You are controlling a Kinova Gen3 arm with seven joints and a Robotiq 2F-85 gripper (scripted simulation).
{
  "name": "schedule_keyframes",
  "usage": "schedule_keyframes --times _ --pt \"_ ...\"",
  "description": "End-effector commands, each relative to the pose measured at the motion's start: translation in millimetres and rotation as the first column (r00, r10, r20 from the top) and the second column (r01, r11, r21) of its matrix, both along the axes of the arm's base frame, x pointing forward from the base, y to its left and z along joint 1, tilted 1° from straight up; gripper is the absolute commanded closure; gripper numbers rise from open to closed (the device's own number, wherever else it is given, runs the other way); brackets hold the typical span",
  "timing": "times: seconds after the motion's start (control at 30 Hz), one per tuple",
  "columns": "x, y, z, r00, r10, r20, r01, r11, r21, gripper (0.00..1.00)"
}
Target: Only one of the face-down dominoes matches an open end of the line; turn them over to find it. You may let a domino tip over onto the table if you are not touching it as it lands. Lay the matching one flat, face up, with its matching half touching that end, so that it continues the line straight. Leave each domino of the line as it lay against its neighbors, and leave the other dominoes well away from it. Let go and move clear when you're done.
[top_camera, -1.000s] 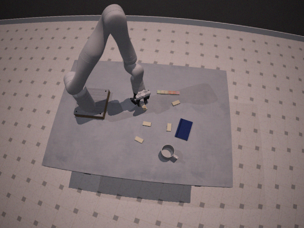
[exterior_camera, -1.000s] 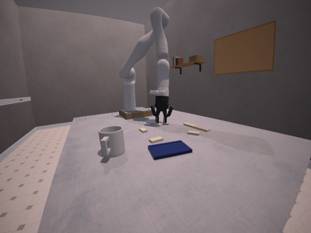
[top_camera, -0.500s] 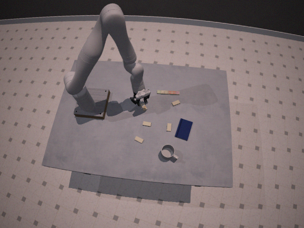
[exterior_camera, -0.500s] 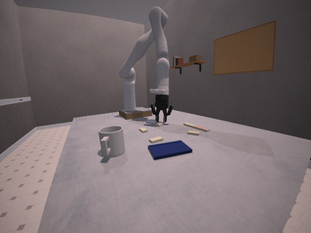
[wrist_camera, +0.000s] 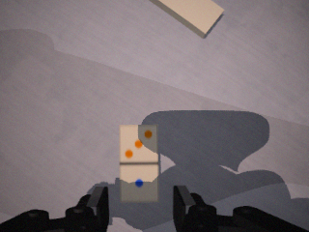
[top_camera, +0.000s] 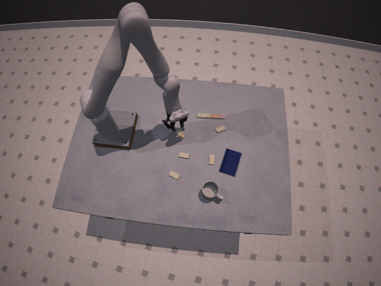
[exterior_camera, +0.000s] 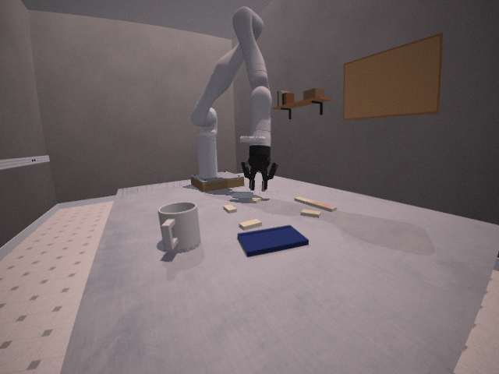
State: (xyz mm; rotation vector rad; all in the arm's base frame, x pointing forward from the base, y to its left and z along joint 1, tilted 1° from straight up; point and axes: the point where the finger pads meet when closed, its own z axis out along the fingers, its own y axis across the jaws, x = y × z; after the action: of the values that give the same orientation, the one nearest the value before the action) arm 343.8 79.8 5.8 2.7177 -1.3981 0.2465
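From the wrist, we can read the cream rectangular domino (top_camera: 180,134) (exterior_camera: 255,200) (wrist_camera: 139,163) lying face up: three orange pips on one half, a single blue pip on the other, a dark line between. Our top and exterior views make those pips too small to count. The exterior view shows our black two-fingered gripper (top_camera: 177,125) (exterior_camera: 258,187) (wrist_camera: 140,202) raised above that domino, its fingers parted and holding nothing. From the top, we see four plain cream face-down dominoes, among them one (top_camera: 220,129) (exterior_camera: 310,213) near the straight line of coloured-pip dominoes (top_camera: 211,115) (exterior_camera: 315,203); the face-up domino lies well apart from that line. The wrist view leaves out the line, the dark blue rectangular book (top_camera: 230,162) (exterior_camera: 272,240) and the pale grey round mug (top_camera: 210,189) (exterior_camera: 179,226), which our other two views include.
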Motion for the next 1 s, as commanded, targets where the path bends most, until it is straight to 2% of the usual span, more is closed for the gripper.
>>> schedule_keyframes --times 0.0,0.43,0.97 --pt "0.6 0.1 1.7 1.000 -0.001 0.002 0.001 1.000 0.001 0.53" --pt "0.5 0.1 3.8 1.000 -0.001 -0.004 0.001 1.000 0.009 0.53" --pt "0.5 0.1 15.7 0.999 0.001 -0.034 0.001 0.999 0.051 0.53"
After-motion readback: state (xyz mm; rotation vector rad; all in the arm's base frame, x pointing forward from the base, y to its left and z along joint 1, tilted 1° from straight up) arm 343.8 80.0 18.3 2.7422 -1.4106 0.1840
